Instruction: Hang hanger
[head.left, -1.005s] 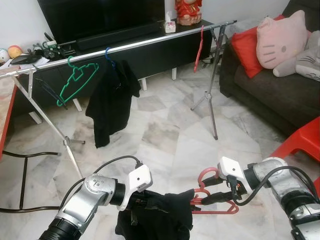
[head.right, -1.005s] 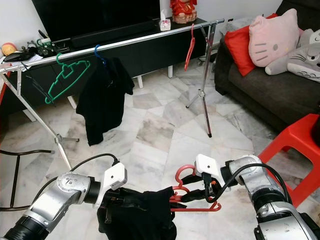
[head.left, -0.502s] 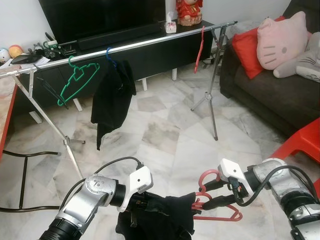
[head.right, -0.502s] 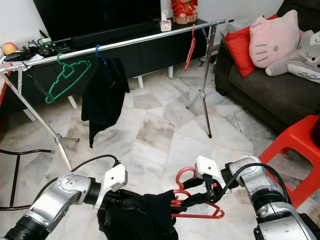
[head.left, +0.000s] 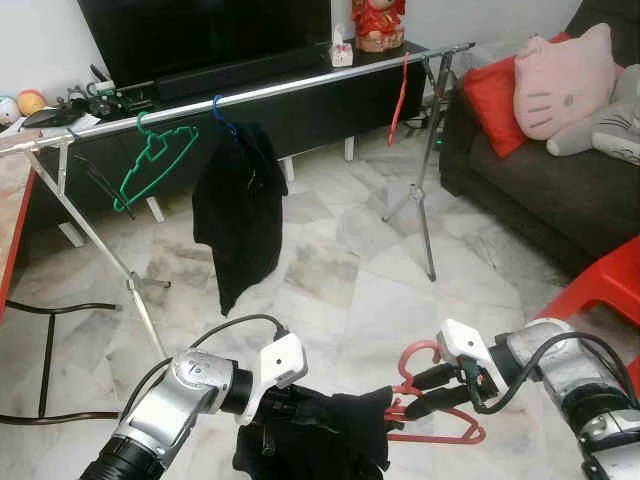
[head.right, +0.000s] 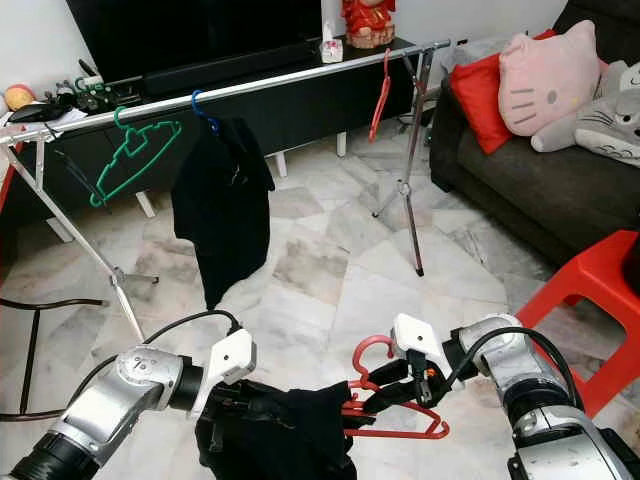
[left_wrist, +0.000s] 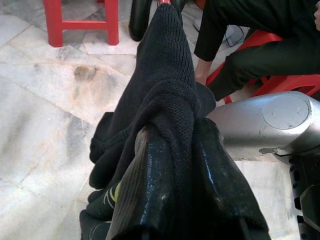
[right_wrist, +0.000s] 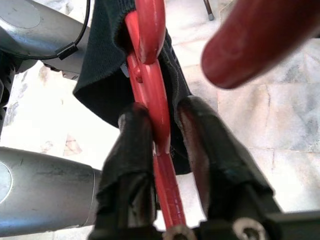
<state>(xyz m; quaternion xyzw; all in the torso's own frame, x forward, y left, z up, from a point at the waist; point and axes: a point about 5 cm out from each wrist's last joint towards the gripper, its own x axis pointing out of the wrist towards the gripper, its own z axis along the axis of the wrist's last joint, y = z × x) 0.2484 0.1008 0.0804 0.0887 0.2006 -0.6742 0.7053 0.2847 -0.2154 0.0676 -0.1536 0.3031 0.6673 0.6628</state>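
Head views: right gripper (head.left: 408, 392) low over the marble floor (head.left: 330, 260), fingers open around the red hanger (head.left: 430, 418); just beside it the left gripper (head.right: 262, 402) pinches the black garment (head.right: 290, 430) draped on that hanger, with the clothes rail (head.left: 300, 85) well beyond both. Left wrist view: both fingers (left_wrist: 150, 190) clamped tight around a fold of the knit cloth. Right wrist view: fingers (right_wrist: 130, 145) apart around the hanger's red bar, garment just past the tips.
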